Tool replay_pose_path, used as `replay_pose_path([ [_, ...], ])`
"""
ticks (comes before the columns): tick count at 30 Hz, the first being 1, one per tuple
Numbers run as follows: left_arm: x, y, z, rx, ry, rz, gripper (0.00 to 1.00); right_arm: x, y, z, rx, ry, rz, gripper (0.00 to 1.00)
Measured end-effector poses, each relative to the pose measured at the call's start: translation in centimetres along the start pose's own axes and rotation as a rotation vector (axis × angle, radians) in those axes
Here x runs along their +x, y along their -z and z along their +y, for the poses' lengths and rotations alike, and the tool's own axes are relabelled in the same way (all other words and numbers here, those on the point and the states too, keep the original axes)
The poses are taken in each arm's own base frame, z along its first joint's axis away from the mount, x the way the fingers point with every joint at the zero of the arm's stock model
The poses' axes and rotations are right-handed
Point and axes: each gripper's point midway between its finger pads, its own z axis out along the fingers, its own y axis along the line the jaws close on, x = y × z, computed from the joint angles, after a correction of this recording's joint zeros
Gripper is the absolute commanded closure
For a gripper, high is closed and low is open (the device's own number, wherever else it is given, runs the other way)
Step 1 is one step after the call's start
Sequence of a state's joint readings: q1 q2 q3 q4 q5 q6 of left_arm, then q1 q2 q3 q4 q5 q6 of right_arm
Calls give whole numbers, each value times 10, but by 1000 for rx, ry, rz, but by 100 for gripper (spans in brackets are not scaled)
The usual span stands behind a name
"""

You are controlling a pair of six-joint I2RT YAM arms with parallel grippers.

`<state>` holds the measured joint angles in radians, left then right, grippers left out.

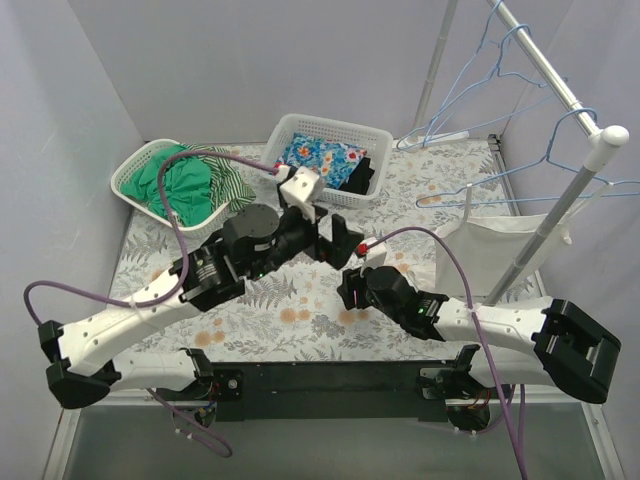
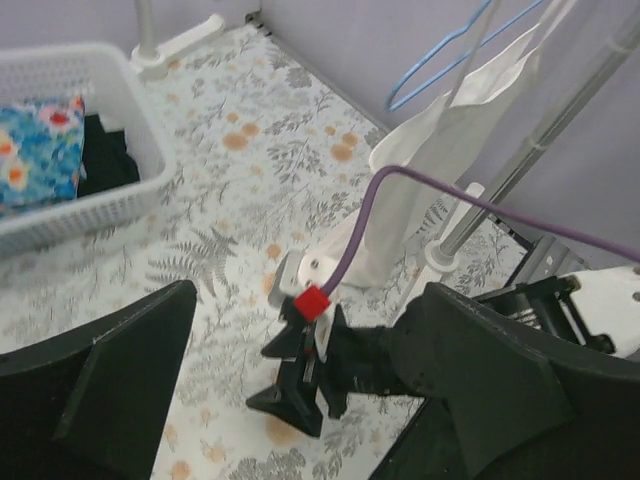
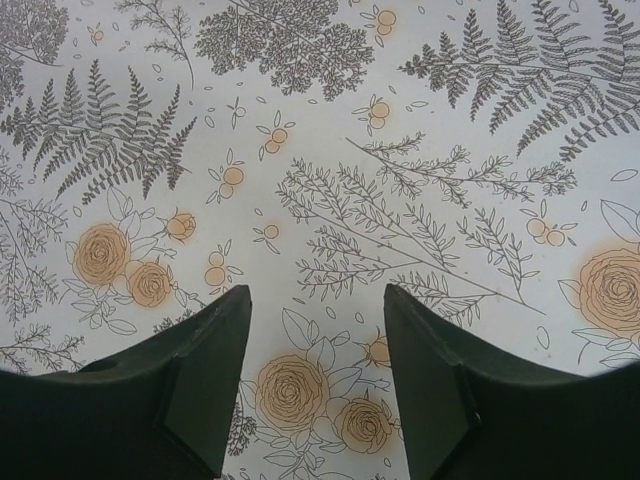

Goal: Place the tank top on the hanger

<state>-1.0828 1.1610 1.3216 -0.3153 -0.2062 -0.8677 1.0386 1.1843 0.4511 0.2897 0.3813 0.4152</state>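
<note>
The white tank top (image 1: 495, 255) hangs at the right on a pale-blue wire hanger (image 1: 440, 195) beside the rack pole; its hem reaches the table. It also shows in the left wrist view (image 2: 440, 150), with blue hanger wire (image 2: 420, 72) above it. My left gripper (image 1: 340, 240) is open and empty above the table's middle, left of the tank top. My right gripper (image 1: 350, 290) is open and empty, pointing mostly sideways to the left close over the floral tablecloth (image 3: 330, 150); its fingers (image 3: 200, 350) hold nothing. It shows in the left wrist view (image 2: 300, 390).
A white basket (image 1: 130, 175) with green and striped garments stands at the back left. A second white basket (image 1: 290, 130) holds a blue floral cloth and a dark one. The metal rack pole (image 1: 555, 220) slants at the right, with more blue hangers (image 1: 470, 90) on its rail.
</note>
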Motion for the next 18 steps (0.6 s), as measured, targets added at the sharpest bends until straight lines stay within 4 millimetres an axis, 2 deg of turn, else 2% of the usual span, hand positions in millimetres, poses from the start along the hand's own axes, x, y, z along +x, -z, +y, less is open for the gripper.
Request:
replay_pose_path([
  [5, 67, 37, 31, -102, 156, 78, 2, 11, -2, 3, -15, 9, 39, 32],
  [8, 118, 47, 44, -167, 252, 165, 2, 18, -4, 4, -26, 13, 64, 30],
  [13, 201, 59, 64, -311, 371, 346, 2, 18, -3, 6, -36, 5, 65, 26],
  [15, 216, 64, 70, -358, 406, 377, 2, 15, -2, 8, -42, -3, 60, 24],
  [18, 224, 69, 77, -417, 450, 378, 2, 7, 2, 12, -59, -19, 36, 22],
])
